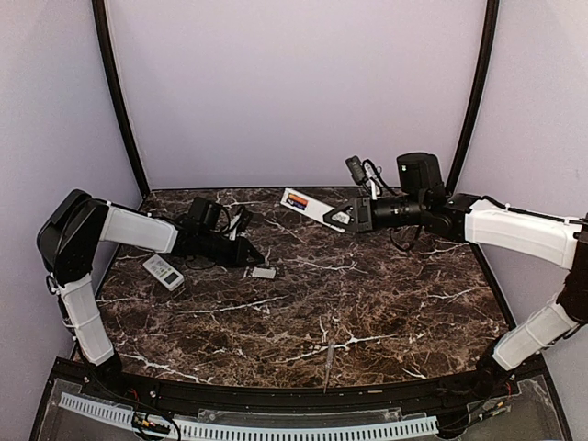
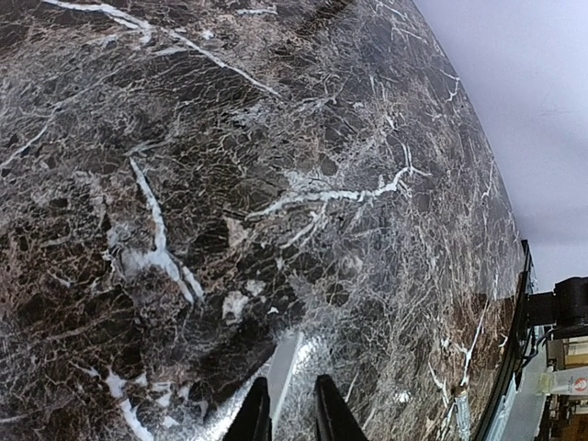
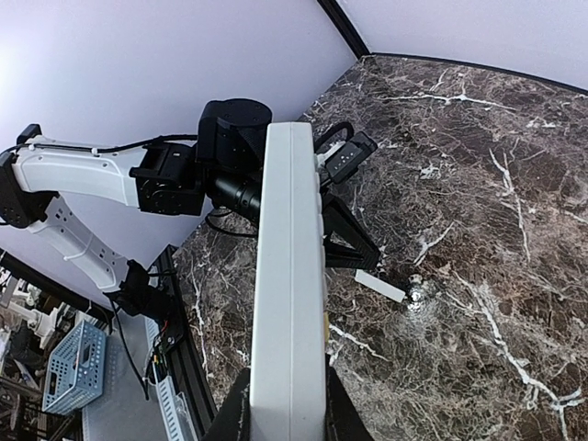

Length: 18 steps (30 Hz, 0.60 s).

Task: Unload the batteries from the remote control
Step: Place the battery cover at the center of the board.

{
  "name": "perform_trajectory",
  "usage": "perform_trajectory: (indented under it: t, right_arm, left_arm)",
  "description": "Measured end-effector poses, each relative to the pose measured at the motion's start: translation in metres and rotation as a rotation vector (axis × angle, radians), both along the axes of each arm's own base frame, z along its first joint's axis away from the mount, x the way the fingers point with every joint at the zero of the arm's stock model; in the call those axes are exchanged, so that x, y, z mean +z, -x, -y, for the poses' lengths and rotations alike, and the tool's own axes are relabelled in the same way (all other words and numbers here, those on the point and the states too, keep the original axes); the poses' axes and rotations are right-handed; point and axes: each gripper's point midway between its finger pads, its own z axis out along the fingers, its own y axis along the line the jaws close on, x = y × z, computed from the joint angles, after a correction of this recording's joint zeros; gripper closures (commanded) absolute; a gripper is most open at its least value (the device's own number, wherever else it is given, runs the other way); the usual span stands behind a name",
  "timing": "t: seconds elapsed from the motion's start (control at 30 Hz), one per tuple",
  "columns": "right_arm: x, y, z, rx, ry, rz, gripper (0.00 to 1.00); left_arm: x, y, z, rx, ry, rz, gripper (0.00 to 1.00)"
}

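**A:** What's on the far left?

**B:** A second remote (image 1: 163,272) lies flat on the marble table (image 1: 367,312). Just right of it, the left gripper (image 1: 246,252) is low over the surface. Its fingers (image 2: 331,415) are only narrowly parted, and one end of a small white cover plate (image 1: 264,273) shows in the gap. I can't tell whether the fingers touch it.

**A:** And the batteries?

**B:** They're further right, toward the far edge. The batteries (image 1: 296,199) show as an orange-red and dark patch in the open bay of the remote control (image 1: 308,206). The right gripper (image 1: 344,218) holds the remote off the table, its fingers clamped across the narrow body at one end.

**A:** How would they handle?

**B:** I'd judge them light, rigid, smooth and round, so they would roll if dropped. The bay's spring contacts probably seat them firmly.

**A:** Where should they be gripped?

**B:** Across the middle of one cell, with the fingertips dipped in beside it. Alternatively, lever up the end away from the spring first. The plastic shell is slick, so the right hand needs a firm hold while the other arm pulls.
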Motion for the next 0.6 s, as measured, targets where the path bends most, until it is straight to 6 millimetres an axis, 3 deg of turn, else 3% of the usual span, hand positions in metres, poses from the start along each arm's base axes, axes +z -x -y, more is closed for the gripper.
perform_trajectory:
  t: [0.4, 0.6]
  right_arm:
    - [-0.014, -0.004, 0.005, -0.042, 0.032, -0.010, 1.00]
    - [-0.013, -0.008, 0.013, -0.091, 0.058, 0.018, 1.00]
  left_arm:
    - [-0.003, -0.006, -0.007, 0.037, -0.044, 0.027, 0.53]
    - [0.024, -0.002, -0.016, 0.061, -0.035, 0.102, 0.46]
